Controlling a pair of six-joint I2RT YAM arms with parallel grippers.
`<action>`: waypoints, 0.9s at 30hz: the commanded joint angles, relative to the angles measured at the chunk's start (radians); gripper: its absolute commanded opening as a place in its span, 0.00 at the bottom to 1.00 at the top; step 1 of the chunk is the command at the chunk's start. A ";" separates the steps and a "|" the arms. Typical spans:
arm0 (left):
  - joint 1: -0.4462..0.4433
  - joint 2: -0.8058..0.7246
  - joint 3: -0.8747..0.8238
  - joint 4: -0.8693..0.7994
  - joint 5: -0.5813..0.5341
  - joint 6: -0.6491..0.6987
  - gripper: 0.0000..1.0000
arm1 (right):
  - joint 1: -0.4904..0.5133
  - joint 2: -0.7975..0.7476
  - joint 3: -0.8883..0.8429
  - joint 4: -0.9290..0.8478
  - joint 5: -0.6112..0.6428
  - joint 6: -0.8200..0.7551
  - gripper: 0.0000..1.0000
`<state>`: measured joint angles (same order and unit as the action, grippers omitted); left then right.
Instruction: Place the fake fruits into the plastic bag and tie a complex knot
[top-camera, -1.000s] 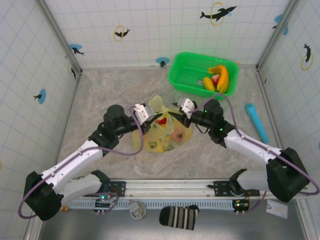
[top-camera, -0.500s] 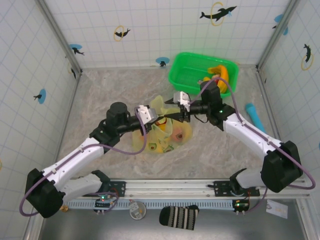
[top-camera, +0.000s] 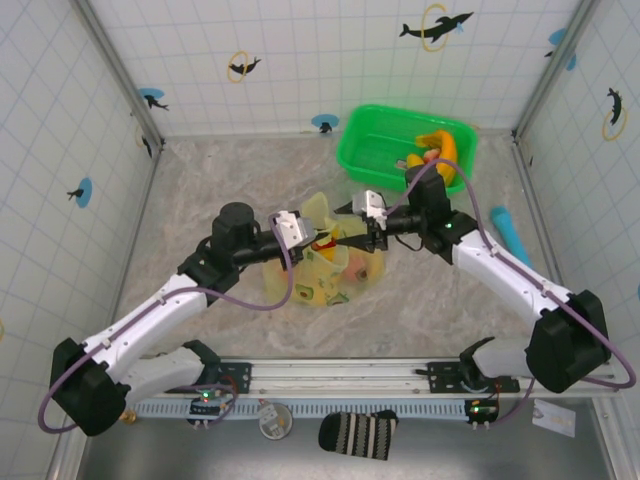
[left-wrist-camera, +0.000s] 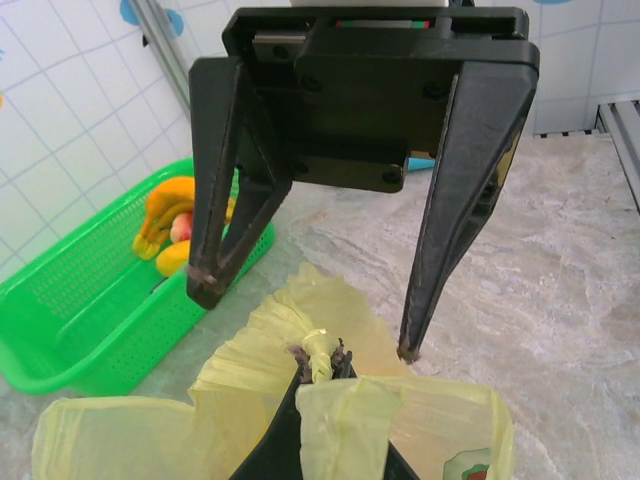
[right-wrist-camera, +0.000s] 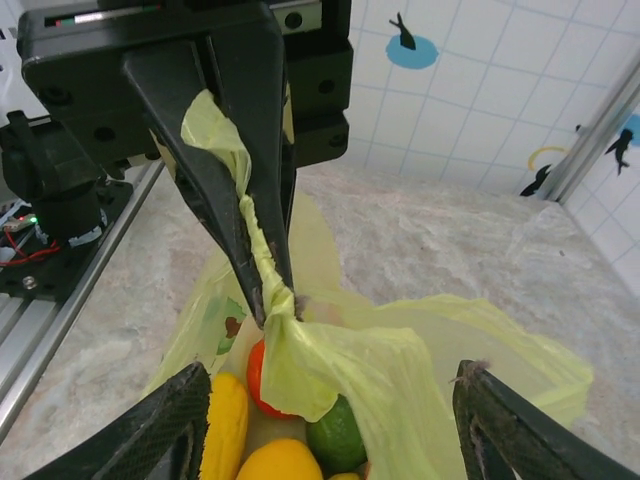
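Left tool (right-wrist-camera: 268, 300): clamped on handle strip (right-wrist-camera: 250, 235) | right tool (left-wrist-camera: 308, 322): jaws spread, holding nothing, just above bag (top-camera: 322, 285) | bag film likely light, limp, slippery: grip bunched strip.

White tiled walls (top-camera: 300, 60) with dolphin stickers (top-camera: 436, 25) surround a marbled beige table (top-camera: 200, 180); a metal rail (top-camera: 340, 375) runs along its near edge. The light is even.
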<state>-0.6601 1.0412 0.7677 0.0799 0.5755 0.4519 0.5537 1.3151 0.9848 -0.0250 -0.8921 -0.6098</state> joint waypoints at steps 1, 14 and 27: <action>-0.004 -0.020 0.022 0.027 0.023 0.036 0.00 | 0.015 0.009 0.015 -0.005 -0.014 -0.038 0.67; -0.005 -0.016 0.025 0.020 0.066 0.041 0.00 | 0.083 0.156 0.134 -0.064 0.030 -0.080 0.56; -0.005 -0.020 0.027 0.013 0.058 0.015 0.00 | 0.184 0.027 -0.129 0.357 0.464 -0.120 0.00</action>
<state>-0.6598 1.0378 0.7677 0.0723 0.5941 0.4706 0.7002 1.3849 0.9554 0.0910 -0.6491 -0.7086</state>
